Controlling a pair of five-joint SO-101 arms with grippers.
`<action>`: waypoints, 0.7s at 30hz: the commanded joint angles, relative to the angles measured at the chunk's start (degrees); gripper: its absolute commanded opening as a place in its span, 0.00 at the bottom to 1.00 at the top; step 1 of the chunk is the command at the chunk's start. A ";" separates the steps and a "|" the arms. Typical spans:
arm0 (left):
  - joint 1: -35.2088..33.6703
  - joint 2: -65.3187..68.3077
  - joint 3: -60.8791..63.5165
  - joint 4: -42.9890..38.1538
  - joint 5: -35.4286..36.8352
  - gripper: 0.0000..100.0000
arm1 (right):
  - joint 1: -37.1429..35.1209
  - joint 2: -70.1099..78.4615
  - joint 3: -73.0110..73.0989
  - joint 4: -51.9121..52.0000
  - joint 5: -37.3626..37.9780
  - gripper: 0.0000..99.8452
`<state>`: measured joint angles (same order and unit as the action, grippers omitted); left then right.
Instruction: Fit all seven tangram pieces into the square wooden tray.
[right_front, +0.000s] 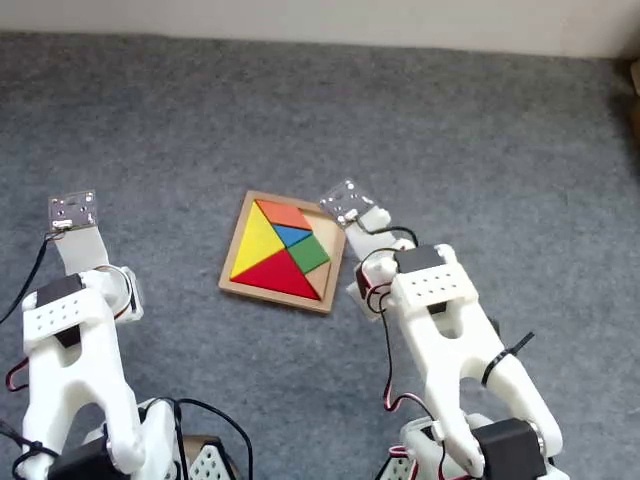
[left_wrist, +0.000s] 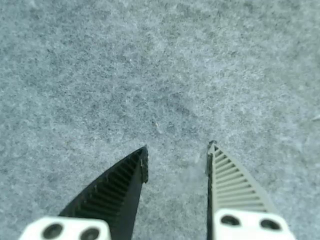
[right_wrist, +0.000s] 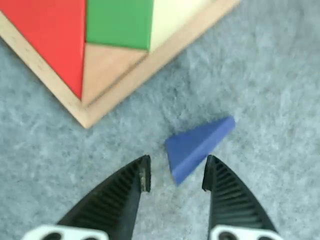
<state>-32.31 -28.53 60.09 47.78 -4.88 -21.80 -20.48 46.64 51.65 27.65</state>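
High view shows one tray (right_front: 226, 282) with five coloured pieces in it: yellow (right_front: 257, 243), red (right_front: 280, 272), orange (right_front: 283, 213), blue (right_front: 291, 236) and green (right_front: 309, 253). One more piece, a blue triangle (right_wrist: 196, 145), lies on the table (left_wrist: 150, 75) just outside the tray's corner. Its near point sits between the tips of the right claw (right_wrist: 177, 165), which is partly open and grips nothing. The left claw (left_wrist: 178, 146), also partly open, hangs over the table, well apart from the tray.

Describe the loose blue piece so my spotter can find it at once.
Find the square wooden tray on the grey carpet; the open right gripper sits just off one corner. Between its fingertips a small blue triangle lies on the carpet. Unlike the blue piece inside the tray, it is outside the rim.
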 joint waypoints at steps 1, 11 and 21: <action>1.27 -1.71 -0.22 -0.79 -0.35 0.20 | -1.63 -1.01 -3.30 -4.09 -2.73 0.18; 1.27 -1.71 -0.22 -0.79 -0.35 0.20 | -4.88 11.47 -11.03 -2.86 -3.78 0.18; 1.36 -1.71 -0.22 -0.79 -0.35 0.20 | -3.03 11.65 -19.38 7.87 -3.87 0.18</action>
<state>-32.31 -28.53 60.09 47.78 -4.88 -26.02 -8.62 30.73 58.68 24.48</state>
